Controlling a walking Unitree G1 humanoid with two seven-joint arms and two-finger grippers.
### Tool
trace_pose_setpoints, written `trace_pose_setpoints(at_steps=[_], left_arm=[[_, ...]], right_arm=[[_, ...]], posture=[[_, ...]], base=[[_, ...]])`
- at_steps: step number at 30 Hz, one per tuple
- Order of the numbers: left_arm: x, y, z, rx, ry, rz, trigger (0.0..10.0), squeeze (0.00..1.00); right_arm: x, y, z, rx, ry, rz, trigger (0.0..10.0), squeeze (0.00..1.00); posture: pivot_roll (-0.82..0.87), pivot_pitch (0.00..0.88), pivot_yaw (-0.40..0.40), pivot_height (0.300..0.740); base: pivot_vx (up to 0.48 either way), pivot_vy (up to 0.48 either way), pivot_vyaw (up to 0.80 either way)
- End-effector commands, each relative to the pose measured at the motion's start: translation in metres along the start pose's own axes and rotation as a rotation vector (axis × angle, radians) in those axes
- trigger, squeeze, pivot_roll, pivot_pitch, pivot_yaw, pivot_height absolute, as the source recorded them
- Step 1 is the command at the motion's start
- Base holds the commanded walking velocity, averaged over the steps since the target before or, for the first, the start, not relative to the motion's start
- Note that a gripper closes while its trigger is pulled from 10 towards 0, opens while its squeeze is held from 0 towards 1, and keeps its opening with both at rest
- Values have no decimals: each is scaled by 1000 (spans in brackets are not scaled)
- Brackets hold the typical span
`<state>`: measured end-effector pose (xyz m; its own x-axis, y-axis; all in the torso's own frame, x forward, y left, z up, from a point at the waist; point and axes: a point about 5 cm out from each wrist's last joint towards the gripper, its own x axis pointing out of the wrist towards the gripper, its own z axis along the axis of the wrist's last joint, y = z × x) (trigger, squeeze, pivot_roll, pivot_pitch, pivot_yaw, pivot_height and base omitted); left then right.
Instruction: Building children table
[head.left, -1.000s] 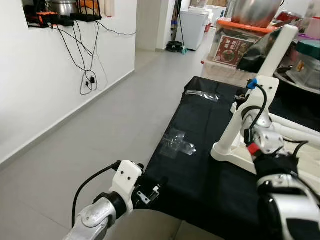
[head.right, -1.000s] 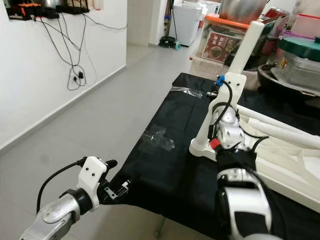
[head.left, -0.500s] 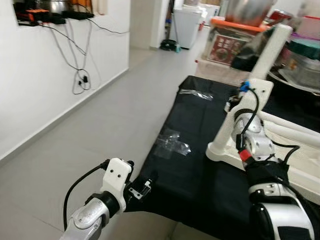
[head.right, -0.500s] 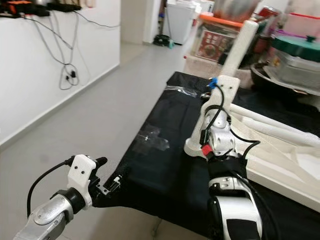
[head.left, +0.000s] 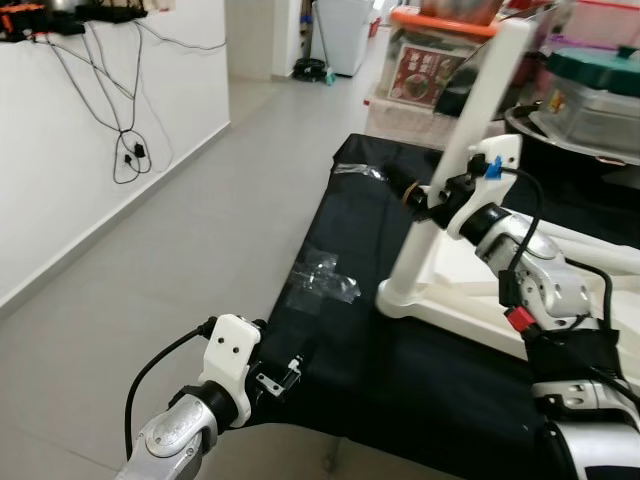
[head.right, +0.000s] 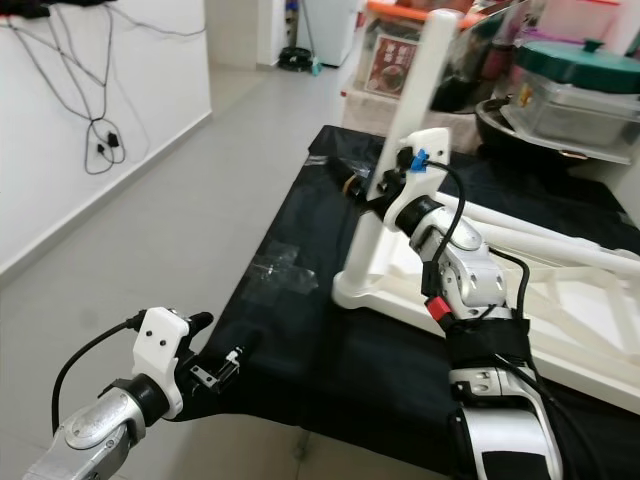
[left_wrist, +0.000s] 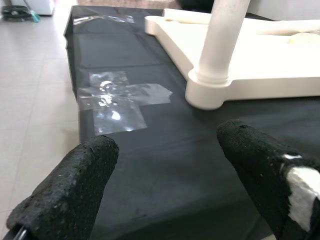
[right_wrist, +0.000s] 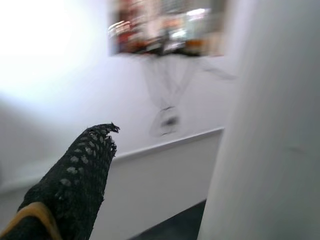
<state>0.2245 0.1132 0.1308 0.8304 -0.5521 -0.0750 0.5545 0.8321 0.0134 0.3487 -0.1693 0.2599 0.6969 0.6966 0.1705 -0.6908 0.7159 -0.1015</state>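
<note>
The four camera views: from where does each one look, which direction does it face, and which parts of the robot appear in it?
Left eye view: on the head, facing forward and down at the black cloth and white table frame; both arms show.
Right eye view: same scene, shifted sideways.
Left wrist view: along the open left gripper toward the upright table leg and clear tape.
Right wrist view: along the right gripper's fingers, beside the leg.
All share the leg.

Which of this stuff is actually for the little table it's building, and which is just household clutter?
For the job:
- white table leg
- white tabletop

Just lying about:
- clear tape
- black cloth
- dangling cables
- green-lidded container
</note>
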Motion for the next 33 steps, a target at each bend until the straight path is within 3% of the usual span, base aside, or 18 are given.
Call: trace_pose_setpoints(at_steps=[1,7,8,10,11,12,15,16,17,19,21,23,24,26,27,29,30,33], left_arm=[[0,-2,-1,-2,5,-10,10000,0],[2,-4,0,-1,3,-16,10000,0],[1,-4,0,-2,2,-17,10000,0],[1,-4,0,-2,2,-17,10000,0],[1,-4,0,-3,3,-19,10000,0],[1,-4,0,-4,3,-22,10000,0],[1,-4,0,-4,3,-25,10000,0],[2,-5,0,-5,2,-27,10000,0],[2,-5,0,-5,2,-27,10000,0],[2,-5,0,-5,2,-29,10000,0],[2,-5,0,-6,2,-30,10000,0],[2,-5,0,-5,3,-30,10000,0],[2,-5,0,-5,3,-30,10000,0],[2,-5,0,-3,3,-28,10000,0],[2,-5,0,-3,3,-28,10000,0],[2,-2,1,0,-1,-9,10000,0],[2,-2,1,0,-1,-9,10000,0],[2,1,2,3,-5,11,10000,0]], right_arm=[[6,24,-5,-16,40,197,10000,0],[4,40,-20,-70,121,350,10000,0],[1,46,-21,-75,129,407,9098,0],[1,46,-21,-75,129,407,9098,0],[-4,51,-22,-70,141,471,6941,0],[-7,53,-24,-59,145,504,0,0],[-8,54,-24,-53,147,518,0,0],[1,34,-33,-69,198,321,0,0],[1,34,-33,-69,198,321,0,0],[9,15,-42,-97,255,103,0,0],[10,11,-45,-104,268,38,0,0],[13,-4,-58,-80,321,-200,0,0],[13,-4,-58,-80,321,-200,0,0],[5,-21,-75,-46,392,-506,0,0],[5,-21,-75,-46,392,-506,0,0],[-17,-32,-92,-13,433,-824,0,0],[-17,-32,-92,-13,433,-824,0,0],[-41,-35,-102,-27,459,-1064,0,0]], posture=[[91,0,-125,740],[96,0,-129,740],[97,0,-128,740],[97,0,-128,740],[97,0,-128,740],[92,0,-125,740],[92,0,-125,740],[86,0,-122,740],[86,0,-122,740],[86,0,-122,740],[86,0,-122,740],[83,0,-120,740],[83,0,-120,740],[87,0,-122,740],[87,0,-122,740],[92,0,-126,740],[92,0,-126,740],[93,0,-126,740]], base=[[0,0,0],[0,0,0],[0,0,0],[0,0,0],[0,0,0],[0,0,0],[0,0,0],[0,0,0],[0,0,0],[0,0,0],[0,0,0],[0,0,0],[0,0,0],[0,0,0],[0,0,0],[0,0,0],[0,0,0],[0,0,0]])
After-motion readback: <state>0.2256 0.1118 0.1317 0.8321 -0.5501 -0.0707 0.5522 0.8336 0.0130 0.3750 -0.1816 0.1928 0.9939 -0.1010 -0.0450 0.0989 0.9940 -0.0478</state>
